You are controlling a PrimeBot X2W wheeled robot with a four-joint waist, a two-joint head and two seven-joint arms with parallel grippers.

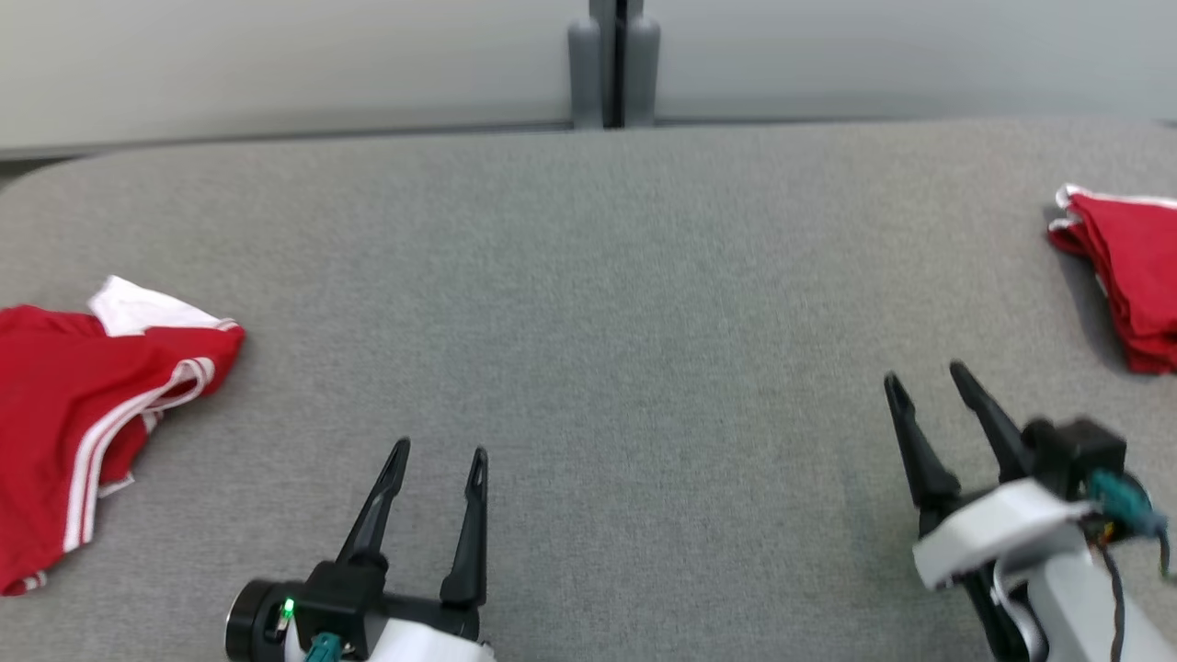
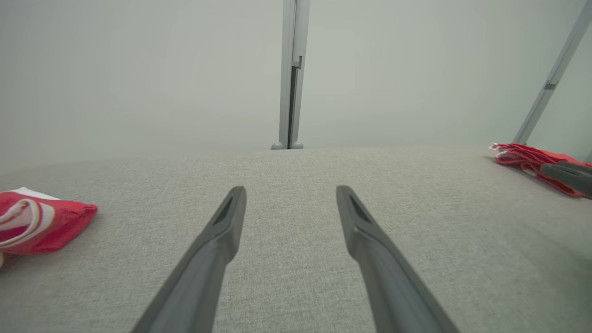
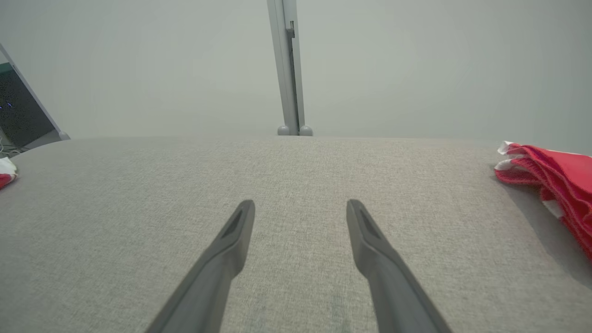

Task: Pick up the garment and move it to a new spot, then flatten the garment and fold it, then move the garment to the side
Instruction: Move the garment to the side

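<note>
Head view: a crumpled red garment (image 1: 83, 414) was seen at the left edge of the grey table (image 1: 598, 276); the left claw (image 1: 439, 450) was held open and empty, the right claw (image 1: 925, 373) likewise, and a folded red garment (image 1: 1126, 276) was laid far right

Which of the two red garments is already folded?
The right-hand garment, a tidy layered stack. The left-hand garment lies loose and rumpled, white stripes showing.
</note>
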